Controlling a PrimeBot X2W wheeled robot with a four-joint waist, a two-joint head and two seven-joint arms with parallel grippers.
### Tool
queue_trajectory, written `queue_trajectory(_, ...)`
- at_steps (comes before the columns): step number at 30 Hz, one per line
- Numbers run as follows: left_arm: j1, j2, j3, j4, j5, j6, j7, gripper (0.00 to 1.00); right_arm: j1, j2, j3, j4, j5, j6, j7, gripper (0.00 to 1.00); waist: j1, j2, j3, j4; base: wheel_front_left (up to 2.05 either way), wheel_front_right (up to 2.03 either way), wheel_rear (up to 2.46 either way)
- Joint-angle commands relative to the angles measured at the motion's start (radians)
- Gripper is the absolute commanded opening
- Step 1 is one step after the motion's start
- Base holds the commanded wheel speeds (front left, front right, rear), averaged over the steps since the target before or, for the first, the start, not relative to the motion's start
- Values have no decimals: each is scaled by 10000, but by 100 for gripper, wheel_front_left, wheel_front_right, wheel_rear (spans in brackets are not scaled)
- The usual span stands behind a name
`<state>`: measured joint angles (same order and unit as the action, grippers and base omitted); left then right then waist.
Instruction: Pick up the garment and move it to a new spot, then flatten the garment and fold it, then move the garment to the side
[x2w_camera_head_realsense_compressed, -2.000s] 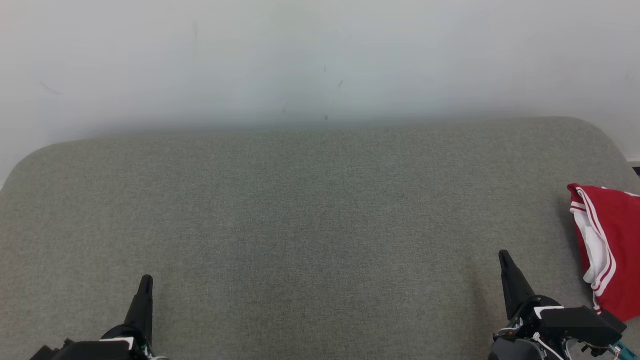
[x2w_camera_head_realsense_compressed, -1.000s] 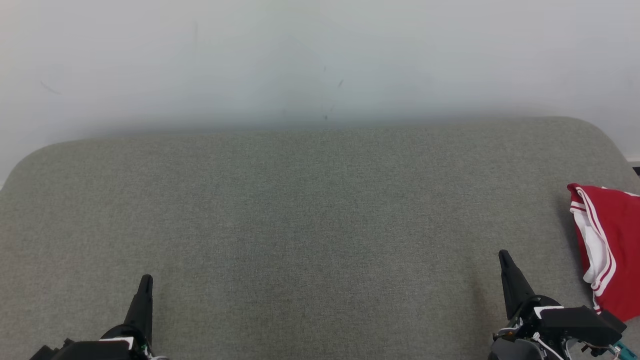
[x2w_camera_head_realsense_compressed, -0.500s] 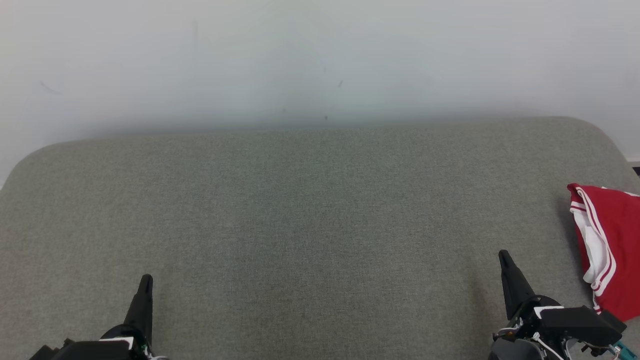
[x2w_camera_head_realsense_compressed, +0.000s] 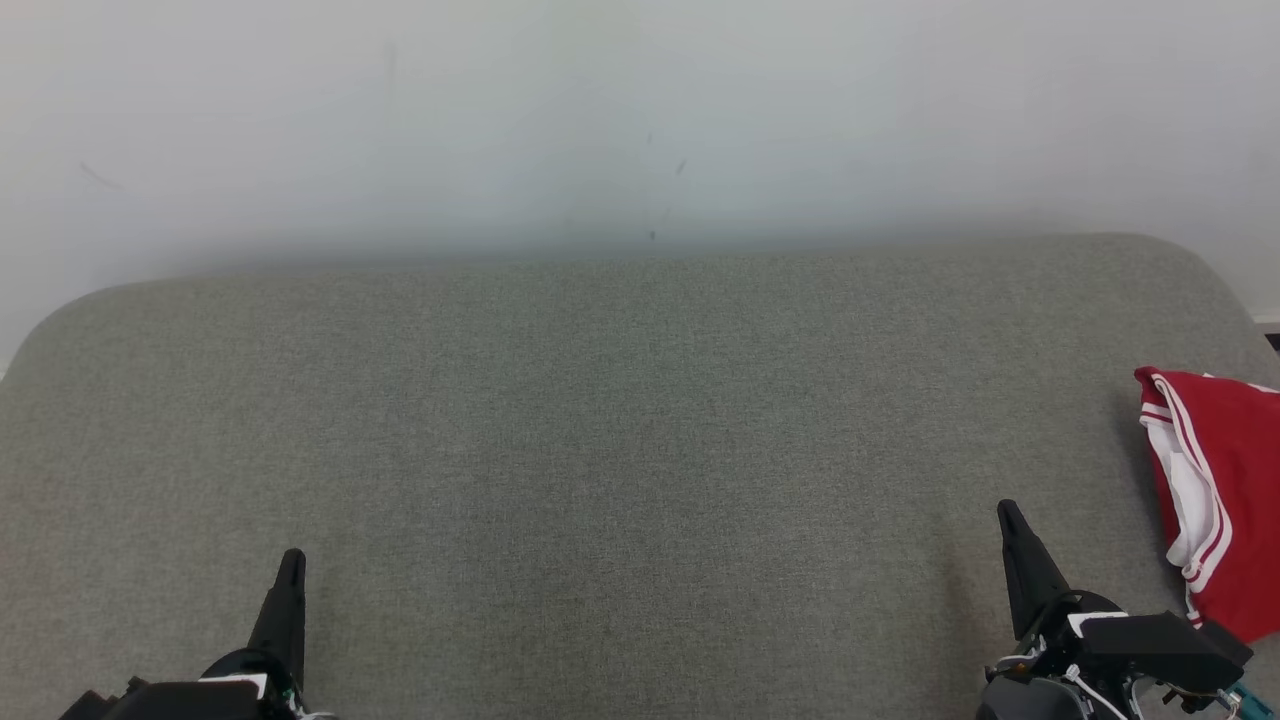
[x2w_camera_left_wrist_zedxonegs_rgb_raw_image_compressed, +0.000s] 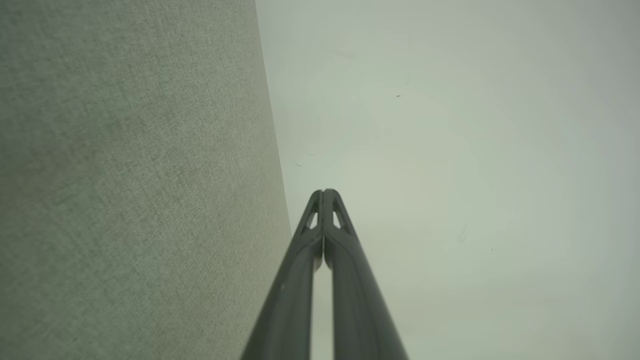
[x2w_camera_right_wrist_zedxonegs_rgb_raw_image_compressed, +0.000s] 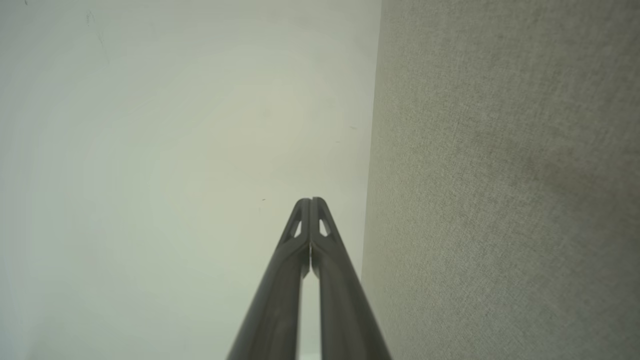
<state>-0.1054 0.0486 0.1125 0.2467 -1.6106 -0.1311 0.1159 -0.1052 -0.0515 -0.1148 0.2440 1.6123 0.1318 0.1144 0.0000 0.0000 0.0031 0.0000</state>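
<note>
Head view: garment (x2w_camera_head_realsense_compressed: 1232, 450) lies on cushion (x2w_camera_head_realsense_compressed: 620, 420) near closed right claw (x2w_camera_head_realsense_compressed: 1006, 513); left claw (x2w_camera_head_realsense_compressed: 292, 561) closed, empty.

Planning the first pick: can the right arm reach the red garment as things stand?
Probably yes: the red garment lies just right of the right gripper on the grey cushion, nothing between them, though the shut gripper must open first.

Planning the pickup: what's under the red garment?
The red garment lies folded on the grey-green cushion. Anything beneath its folds is covered, and its right side runs out of the head view.
</note>
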Motion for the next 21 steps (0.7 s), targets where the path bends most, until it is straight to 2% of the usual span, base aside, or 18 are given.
queue_trajectory(1,-85,30,37,-35,-45,-9,2,0,-56,24,-3,-16,15,-21,30,0,0,0,0,0,0,0,0)
queue_trajectory(21,-84,30,36,-36,-46,-9,2,0,-56,24,-2,-16,15,-21,30,0,0,0,0,0,0,0,0)
